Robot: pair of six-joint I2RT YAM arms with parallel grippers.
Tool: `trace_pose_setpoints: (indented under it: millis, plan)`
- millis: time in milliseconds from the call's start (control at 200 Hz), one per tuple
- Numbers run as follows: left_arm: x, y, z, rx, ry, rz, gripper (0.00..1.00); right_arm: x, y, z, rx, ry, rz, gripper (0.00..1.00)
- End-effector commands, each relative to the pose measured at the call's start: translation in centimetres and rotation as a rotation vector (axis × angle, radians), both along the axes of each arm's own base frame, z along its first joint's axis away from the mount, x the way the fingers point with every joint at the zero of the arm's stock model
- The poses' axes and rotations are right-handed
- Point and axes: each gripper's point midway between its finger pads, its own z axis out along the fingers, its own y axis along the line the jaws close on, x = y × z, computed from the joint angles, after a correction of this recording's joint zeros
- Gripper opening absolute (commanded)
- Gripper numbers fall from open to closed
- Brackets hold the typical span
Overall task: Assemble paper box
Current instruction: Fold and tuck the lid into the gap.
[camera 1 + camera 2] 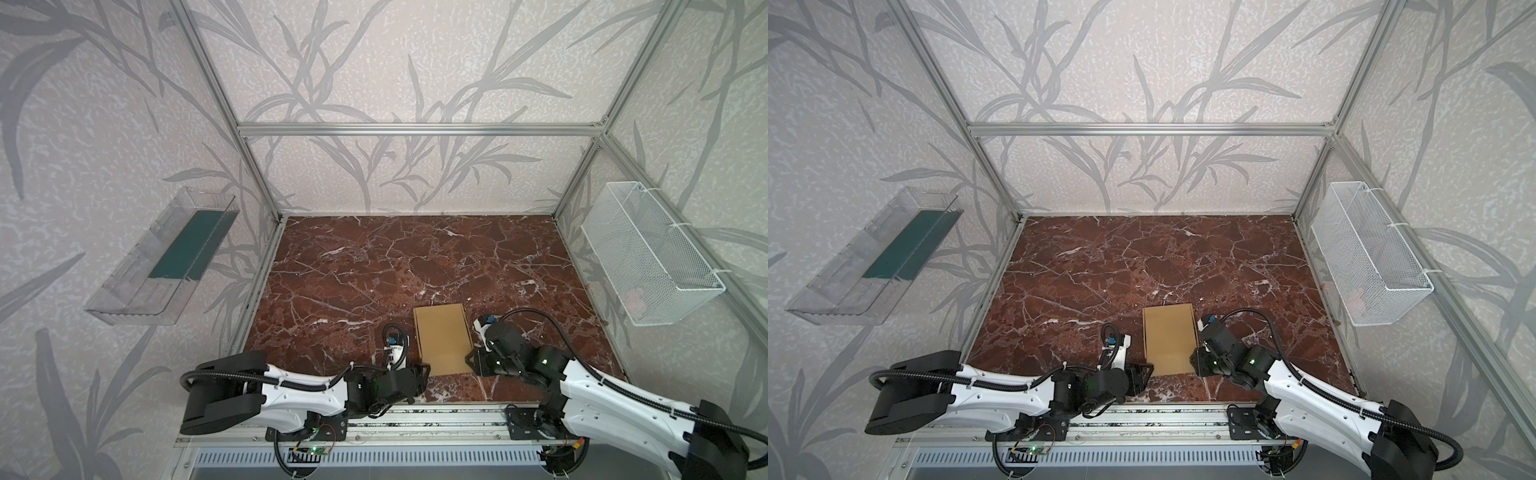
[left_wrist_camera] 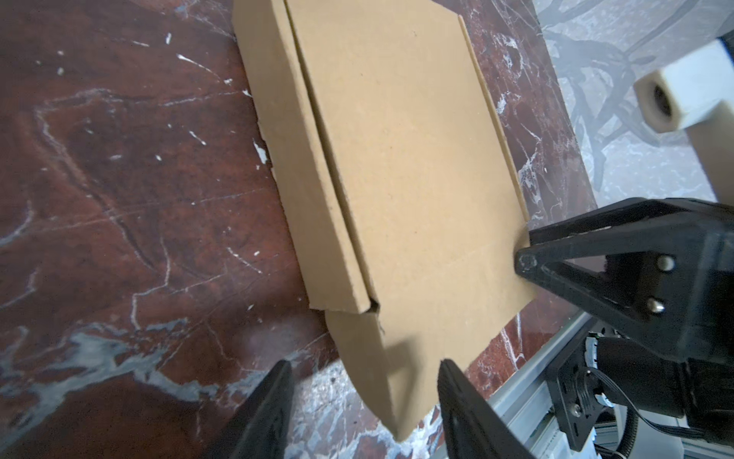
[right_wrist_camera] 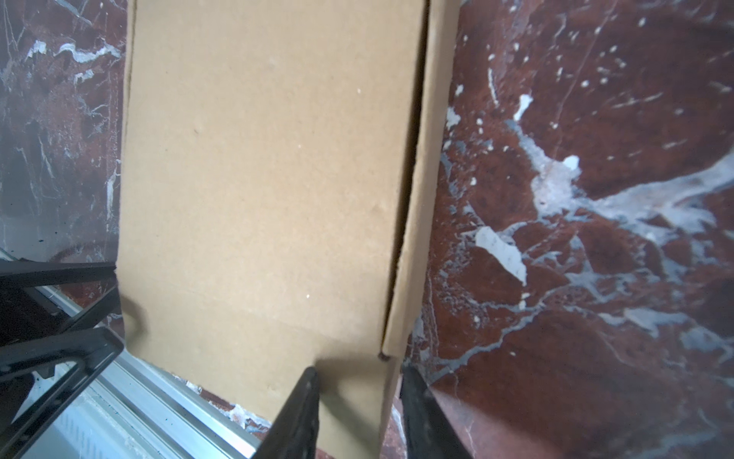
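Observation:
The paper box [image 1: 444,338] [image 1: 1170,338] is a flat tan cardboard mailer lying on the red marble table, near the front edge. My left gripper [image 1: 422,370] [image 2: 365,363] is at its near left corner, open, with a rounded cardboard tab [image 2: 377,381] between the wide-set fingers and a gap on each side. My right gripper [image 1: 471,357] [image 3: 359,371] is at the near right corner. Its fingers stand apart around the folded side flap [image 3: 413,222]; one finger lies over the lid and the other is beside the outer edge.
An aluminium rail [image 1: 415,415] runs along the table's front edge, just to the near side of both grippers. A clear plastic tray [image 1: 162,257] hangs on the left wall and a white wire-mesh basket [image 1: 648,257] on the right wall. Frame posts stand at the back corners.

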Motion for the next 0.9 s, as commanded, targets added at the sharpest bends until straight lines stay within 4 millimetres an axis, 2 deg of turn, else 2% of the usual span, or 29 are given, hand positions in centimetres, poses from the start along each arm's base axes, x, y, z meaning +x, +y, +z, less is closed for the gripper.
trace_pose_setpoints:
  millis: [0,520,760,895]
  plan:
    - [0.7,0.5,0.6,0.026,-0.034,0.027,0.6,0.4,0.2,1.2,-0.003,-0.033,0.008,0.35]
    - [0.8,0.1,0.8,0.03,-0.035,0.017,0.6,0.4,-0.1,1.3,-0.013,-0.038,0.007,0.33]
    - [0.7,0.3,1.2,0.032,-0.045,0.004,0.6,0.2,-0.4,3.4,0.006,-0.07,0.012,0.33]
    - [0.7,0.7,1.2,0.052,-0.054,-0.005,0.6,-0.7,-0.6,3.0,-0.001,-0.041,0.041,0.36]
